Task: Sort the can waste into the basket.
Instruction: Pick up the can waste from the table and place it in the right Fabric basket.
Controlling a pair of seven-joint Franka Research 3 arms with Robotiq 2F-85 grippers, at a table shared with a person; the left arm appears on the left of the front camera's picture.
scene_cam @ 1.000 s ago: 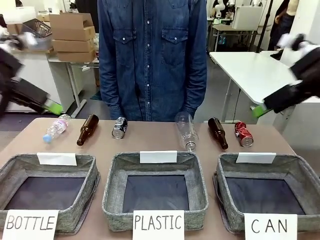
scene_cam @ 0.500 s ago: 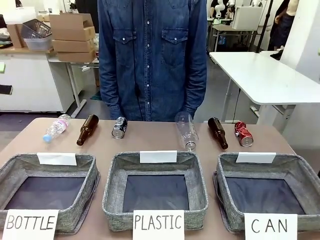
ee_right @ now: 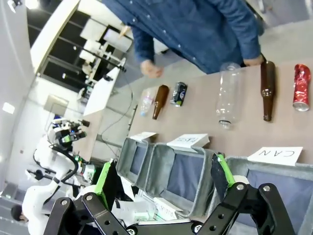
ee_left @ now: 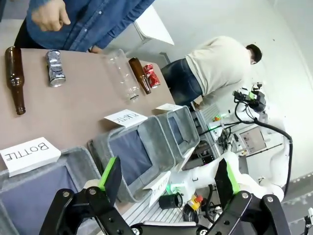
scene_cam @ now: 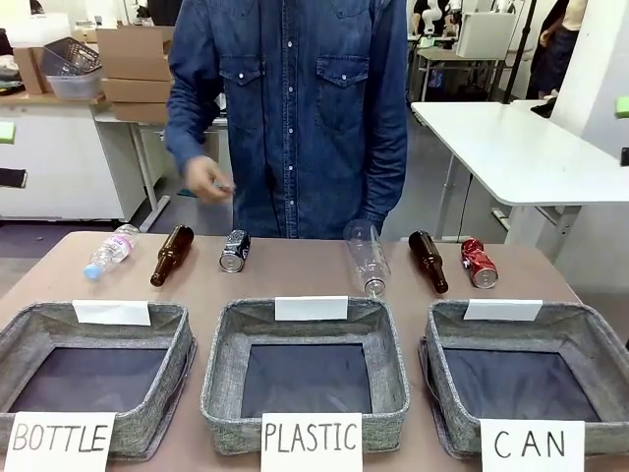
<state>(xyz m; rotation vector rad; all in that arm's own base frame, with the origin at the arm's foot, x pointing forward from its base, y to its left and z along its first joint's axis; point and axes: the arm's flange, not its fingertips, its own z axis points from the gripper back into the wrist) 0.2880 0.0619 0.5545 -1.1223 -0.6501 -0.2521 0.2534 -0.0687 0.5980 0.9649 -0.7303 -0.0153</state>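
Observation:
Two pieces of can waste lie on the brown table's far side: a black-and-silver can [scene_cam: 234, 251] [ee_left: 55, 68] [ee_right: 179, 94] left of centre and a red can [scene_cam: 479, 263] [ee_left: 151, 76] [ee_right: 301, 87] at the right. The grey basket [scene_cam: 439, 374] [ee_left: 188, 117] [ee_right: 288, 188] signed "CAN" stands at the front right, nothing in it. My left gripper [ee_left: 170, 169] and right gripper [ee_right: 163, 166] are both open and hold nothing, high up and back from the table. The person's hand [scene_cam: 208, 180] hovers beyond the table's far edge.
Two brown glass bottles [scene_cam: 172, 255] [scene_cam: 428, 262] and two clear plastic bottles [scene_cam: 110, 251] [scene_cam: 367, 258] lie in the same row as the cans. Baskets signed "PLASTIC" [scene_cam: 218, 374] and "BOTTLE" [scene_cam: 179, 344] stand in front. A white table [scene_cam: 511, 147] is behind, right.
Both arms have drawn back out to the picture's sides. The person has raised a hand on the left, behind the row of objects. Cans and bottles have not moved.

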